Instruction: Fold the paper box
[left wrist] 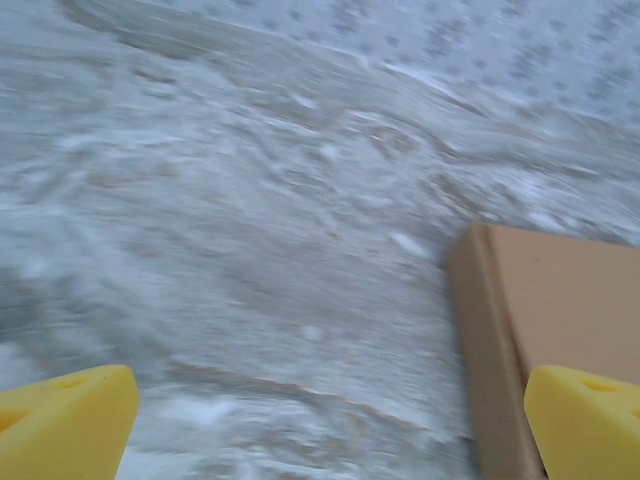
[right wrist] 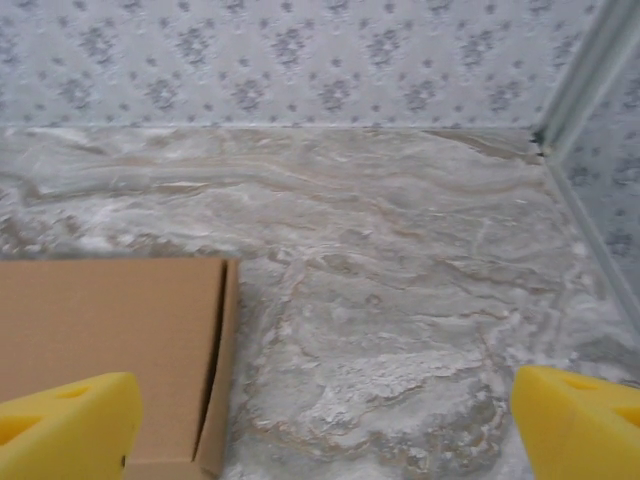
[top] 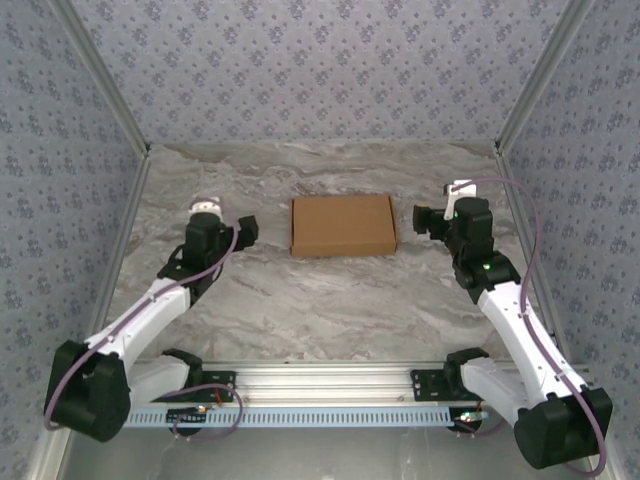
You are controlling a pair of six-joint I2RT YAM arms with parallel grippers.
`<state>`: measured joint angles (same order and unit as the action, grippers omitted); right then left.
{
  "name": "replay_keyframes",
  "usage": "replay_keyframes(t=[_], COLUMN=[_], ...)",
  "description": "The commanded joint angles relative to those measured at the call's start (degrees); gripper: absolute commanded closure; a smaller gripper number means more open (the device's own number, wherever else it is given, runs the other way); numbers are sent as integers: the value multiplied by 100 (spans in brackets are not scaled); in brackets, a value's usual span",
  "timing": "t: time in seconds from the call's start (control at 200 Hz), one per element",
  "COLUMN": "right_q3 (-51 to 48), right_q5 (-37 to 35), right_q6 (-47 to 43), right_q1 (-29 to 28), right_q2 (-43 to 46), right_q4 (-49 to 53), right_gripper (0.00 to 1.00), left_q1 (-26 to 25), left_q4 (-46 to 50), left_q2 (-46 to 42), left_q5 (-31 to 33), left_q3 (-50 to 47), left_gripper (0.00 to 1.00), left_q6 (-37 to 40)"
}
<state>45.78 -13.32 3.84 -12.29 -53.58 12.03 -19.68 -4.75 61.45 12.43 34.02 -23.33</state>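
Mounted on a rail (top: 320,382) at the near edge of a marbled grey desk (top: 330,300), two white-and-black arms angle toward the box (top: 342,225). It is a shallow brown cardboard mailer lying flat and closed at mid-desk. The left arm (top: 150,310) bends in from the box's left, the right arm (top: 515,305) from its right. Near the box's left side, apart from it, the left gripper (left wrist: 330,410) has its yellow fingers (left wrist: 65,425) spread wide and holds nothing. Near the box's right side, the right gripper (right wrist: 325,420) is likewise spread wide and empty, clear of the cardboard.
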Motion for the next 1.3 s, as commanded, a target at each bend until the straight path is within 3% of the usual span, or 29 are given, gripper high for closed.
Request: replay_keyframes(t=[0.0, 0.205, 0.425, 0.6, 0.909, 1.099, 1.299], right_q3=[-153, -441, -1088, -1499, -2042, -2304, -2476], right_q5=[-862, -1298, -1228, -1182, -837, -584, -288], right_q6=[-24, 186, 289, 55, -181, -121, -258], right_q1=[44, 308, 471, 561, 726, 901, 1027], right_q2=[125, -122, -576, -1230, -1951, -2068, -2297], right_q4=[-187, -483, -1409, -2368, -3769, -4397, -5052], right_gripper=[1, 1, 1, 1, 1, 1, 1], left_q1=[317, 988, 1371, 1589, 1630, 2026, 2156], left_q4=[-376, -410, -1357, -2487, -3756, -3567, -4188], left_q2=[-394, -325, 510, 1354, 2324, 2479, 2640], left_q5=[637, 1023, 985, 237, -161, -776, -1224], left_q3=[-225, -308, -431, -652, -907, -757, -1037], left_gripper=[1, 1, 1, 1, 1, 1, 1], left_q6=[249, 493, 1576, 2099, 2395, 2121, 2146])
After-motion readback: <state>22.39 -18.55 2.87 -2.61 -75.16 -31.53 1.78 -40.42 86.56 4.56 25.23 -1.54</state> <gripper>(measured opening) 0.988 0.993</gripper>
